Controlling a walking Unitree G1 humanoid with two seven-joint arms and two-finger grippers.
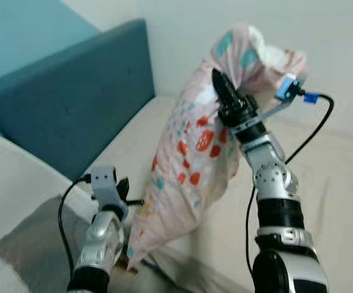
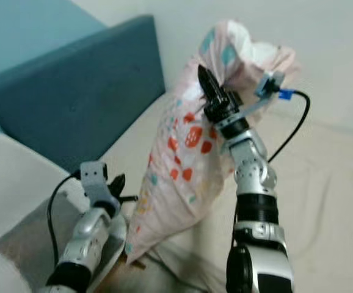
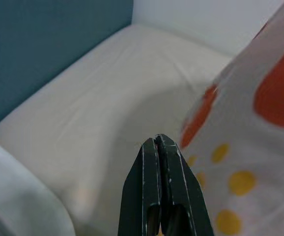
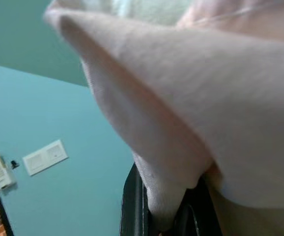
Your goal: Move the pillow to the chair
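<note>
1. The cream-sheeted bed [image 1: 323, 183] with its padded teal fabric headboard [image 1: 72, 104] takes up most of the head views; a pale wall rises behind it.

2. The soft pink pillow printed with red, yellow and teal shapes [image 1: 189, 165] hangs lifted above the bed, its upper part bunched and raised high, its lower corner drooping towards the mattress edge near the left arm. It is off the bed surface for most of its length; whether that lowest corner touches anything I cannot tell.

3. The curved white chair with a grey seat pad [image 1: 18, 201] sits at the lower left, just beside the bed. Nothing lies on it.

4. The right gripper [image 1: 222, 91] is raised and clenched on the pillow's upper part; the right wrist view shows cloth pinched between its black fingers [image 4: 132, 206].

5. The left gripper [image 3: 157, 147] is low, near the pillow's lower edge, its fingers pressed together with nothing between them.

6. Judged from this, the pickup is done and the carry is what remains: the pillow must go leftward over the chair, be lowered onto the seat pad, and be let go.
</note>
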